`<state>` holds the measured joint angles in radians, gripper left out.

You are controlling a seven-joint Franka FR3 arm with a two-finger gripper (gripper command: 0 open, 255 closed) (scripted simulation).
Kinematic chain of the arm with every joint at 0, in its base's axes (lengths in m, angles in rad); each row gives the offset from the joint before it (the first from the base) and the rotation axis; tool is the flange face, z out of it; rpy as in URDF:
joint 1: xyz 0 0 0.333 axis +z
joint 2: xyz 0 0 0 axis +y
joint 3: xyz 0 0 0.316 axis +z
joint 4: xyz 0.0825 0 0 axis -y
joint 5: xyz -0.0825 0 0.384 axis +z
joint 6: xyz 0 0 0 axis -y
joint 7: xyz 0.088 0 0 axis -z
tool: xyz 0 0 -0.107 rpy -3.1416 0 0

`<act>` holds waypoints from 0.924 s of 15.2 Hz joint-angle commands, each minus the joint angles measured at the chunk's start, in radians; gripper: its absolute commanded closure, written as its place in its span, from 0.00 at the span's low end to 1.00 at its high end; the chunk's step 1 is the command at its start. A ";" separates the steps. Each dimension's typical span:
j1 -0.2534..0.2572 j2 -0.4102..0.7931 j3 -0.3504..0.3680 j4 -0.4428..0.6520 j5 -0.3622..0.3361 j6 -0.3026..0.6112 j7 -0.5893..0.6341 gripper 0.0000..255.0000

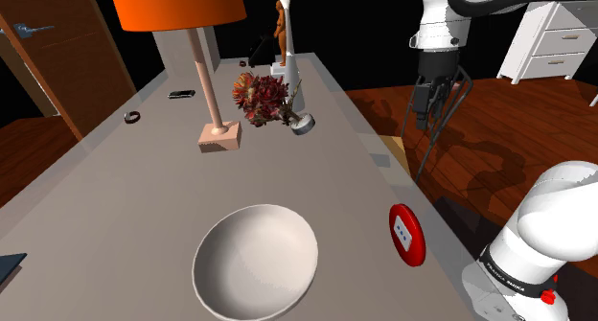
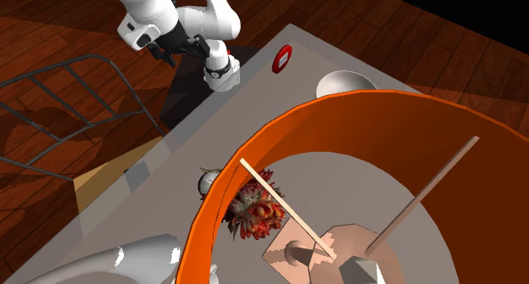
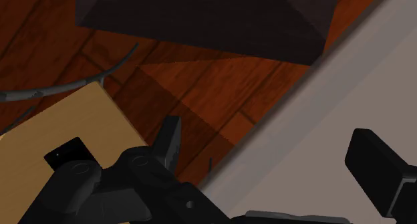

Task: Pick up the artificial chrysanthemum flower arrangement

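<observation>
Grey and long, the tabletop (image 1: 115, 204) stretches over a dark wooden floor (image 1: 498, 147), with a black area beyond its far end. Your target, the bunch of dark red and rust artificial chrysanthemums (image 1: 264, 99) (image 2: 254, 208), sits on the far half of that table. In the shoulder view a small grey round base (image 1: 303, 125) shows at its four o'clock; you cannot tell from these views whether the arrangement stands upright or leans.

Just beside the flowers, at their eight o'clock in the shoulder view, is the square pale base (image 1: 218, 137) of a table lamp, whose slim stem rises to a broad orange shade (image 1: 177, 3). At the flowers' nine o'clock, further off, lie a small dark flat object (image 1: 181, 94) and a little dark ring (image 1: 132, 118). At six o'clock, well apart, a wide white bowl (image 1: 255, 260) (image 2: 343, 83) rests on the near half, and a red disc with a white mark (image 1: 405, 235) (image 2: 283, 58) stands at the table's edge, at the bowl's three o'clock.

Your black two-finger gripper (image 1: 431, 106) (image 3: 270, 146) hangs off the table over the floor, at about three o'clock from the flowers and well apart from them. Its fingers (image 3: 170, 139) stand wide apart with nothing between them. In the wrist view, the tabletop shows behind one finger and a tan board (image 3: 60, 129) lies by the other.
</observation>
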<state>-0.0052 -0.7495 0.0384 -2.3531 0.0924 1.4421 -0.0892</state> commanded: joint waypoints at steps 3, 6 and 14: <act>0.000 0.019 0.013 -0.008 0.048 0.077 0.041 0.00; 0.001 0.052 0.034 -0.013 0.116 0.196 0.097 0.00; 0.006 0.171 0.088 0.015 0.271 0.515 0.215 0.00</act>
<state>-0.0011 -0.5928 0.1172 -2.3372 0.3417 1.9077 0.1099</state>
